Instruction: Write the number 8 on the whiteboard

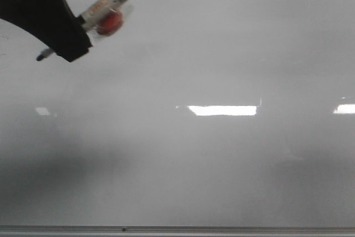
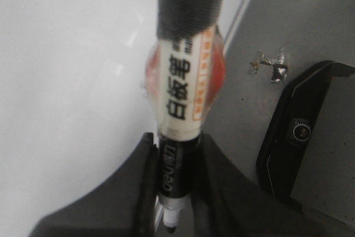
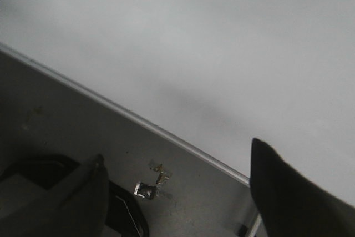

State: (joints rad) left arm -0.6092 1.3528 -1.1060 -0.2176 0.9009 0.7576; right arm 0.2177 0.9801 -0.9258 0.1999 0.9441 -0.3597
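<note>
left gripper point(image 1: 66, 45): clenched on the marker point(image 1: 105, 9), fingers pinching the barrel low down, near the tip
marker: whiteboard pen, white label, red blob taped at mid-barrel; tip point(image 1: 40, 57) pokes out past the fingers, held up over the whiteboard
whiteboard point(image 1: 222, 165): glossy pale grey, bright light reflections, thin metal strip along the near edge
number 8: none visible anywhere on the board, writing looks not yet begun
tip contact: none, the tip hangs well clear of the board
right gripper point(image 3: 177, 192): fingers spread, grasping nothing, over the board's near edge
risk 1: if the start point sits hard by an edge, the loops may run off the board
risk 2: long barrel beyond the grip could lever and twist in the fingers under pressure, giving wobbly or unclosed loops
risk 3: too little pressure, skipped strokes; glare hides faint ink
</note>
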